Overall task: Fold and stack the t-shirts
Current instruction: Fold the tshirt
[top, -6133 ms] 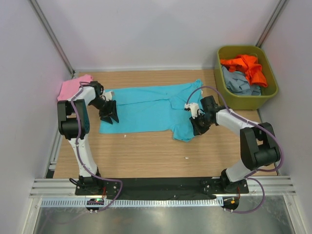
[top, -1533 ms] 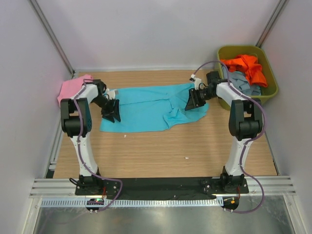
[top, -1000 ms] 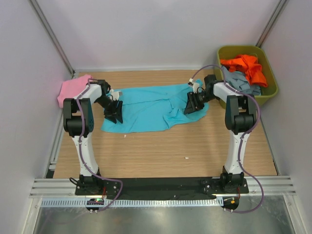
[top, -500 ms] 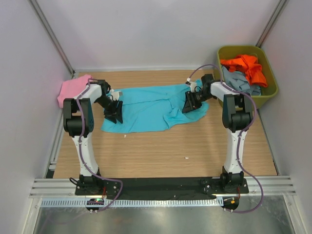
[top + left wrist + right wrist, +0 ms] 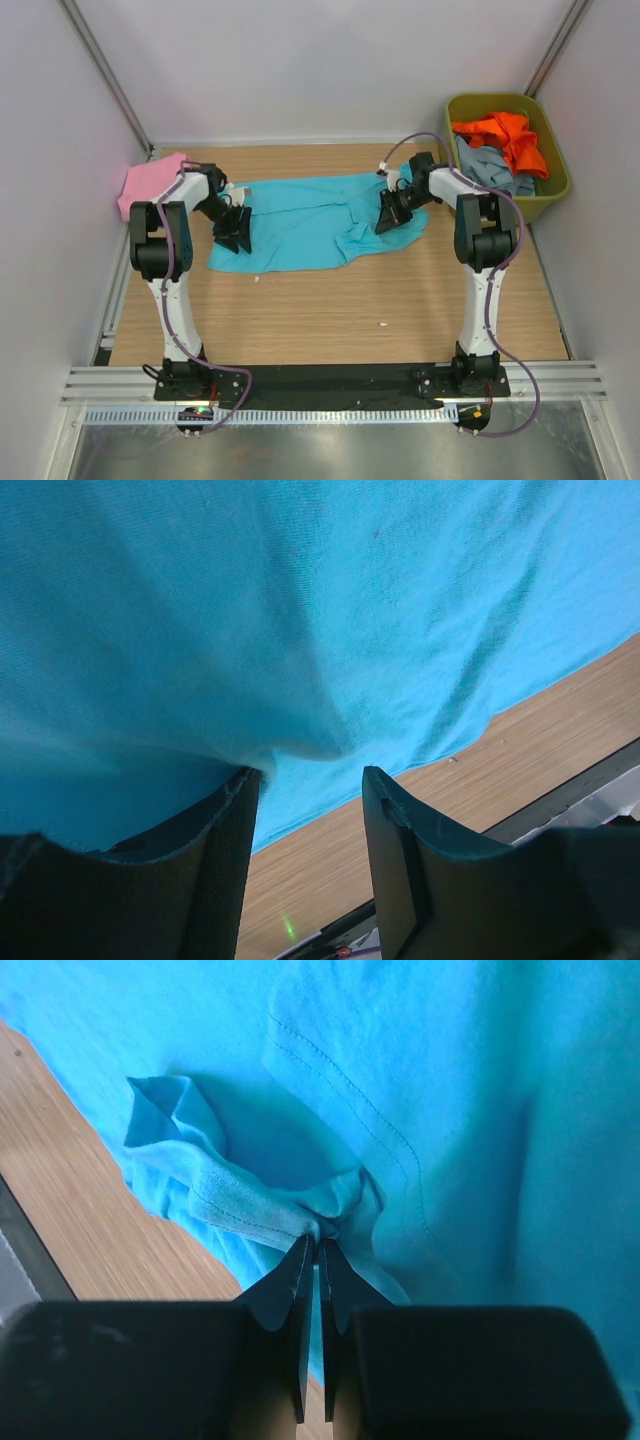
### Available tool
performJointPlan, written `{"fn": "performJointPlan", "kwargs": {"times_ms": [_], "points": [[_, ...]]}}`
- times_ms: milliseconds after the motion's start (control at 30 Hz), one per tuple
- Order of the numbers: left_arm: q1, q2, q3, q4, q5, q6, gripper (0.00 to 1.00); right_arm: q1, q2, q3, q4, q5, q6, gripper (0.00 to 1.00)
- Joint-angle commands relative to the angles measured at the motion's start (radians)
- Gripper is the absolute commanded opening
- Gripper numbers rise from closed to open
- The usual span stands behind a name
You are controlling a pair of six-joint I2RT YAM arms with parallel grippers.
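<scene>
The large turquoise t-shirt (image 5: 300, 220) lies spread across the middle of the table, its right part rumpled. My left gripper (image 5: 235, 228) rests on its left end. In the left wrist view the left gripper (image 5: 310, 778) is open, with turquoise cloth (image 5: 300, 610) lying just beyond the fingertips. My right gripper (image 5: 392, 213) is at the shirt's right end. In the right wrist view the right gripper (image 5: 318, 1240) is shut on a bunched fold of the turquoise shirt (image 5: 250, 1210). A pink t-shirt (image 5: 150, 180) lies at the far left.
An olive-green bin (image 5: 548, 190) stands at the back right. It holds an orange t-shirt (image 5: 505, 135) and a grey-blue one (image 5: 490, 170). Grey walls close in the table on the left, back and right. Bare wood (image 5: 330, 310) shows in front of the turquoise shirt.
Since six seconds ago my right gripper has carried the shirt's lower right part towards the back of the table. In the last second it edged slightly left. The left gripper has barely moved.
</scene>
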Motion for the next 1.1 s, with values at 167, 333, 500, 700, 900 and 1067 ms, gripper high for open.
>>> {"fn": "performJointPlan", "kwargs": {"times_ms": [167, 333, 500, 700, 900, 1067], "points": [[0.015, -0.003, 0.052, -0.002, -0.084, 0.038, 0.47, 0.004, -0.221, 0.042, -0.073, 0.099, -0.109, 0.1], [0.049, -0.017, 0.082, 0.005, -0.133, 0.056, 0.47, 0.003, -0.31, -0.007, -0.073, 0.137, -0.117, 0.1], [0.056, -0.086, 0.043, 0.032, -0.179, 0.073, 0.47, 0.009, -0.376, -0.065, -0.078, 0.161, -0.123, 0.1], [0.102, -0.178, -0.079, 0.103, -0.217, 0.07, 0.54, 0.026, -0.449, -0.125, -0.071, 0.188, -0.128, 0.09], [0.208, -0.175, -0.106, 0.046, -0.104, -0.004, 0.52, 0.032, -0.471, -0.138, -0.07, 0.207, -0.132, 0.1], [0.227, -0.161, -0.14, -0.014, -0.085, -0.004, 0.49, 0.032, -0.477, -0.136, -0.073, 0.208, -0.131, 0.09]]}}
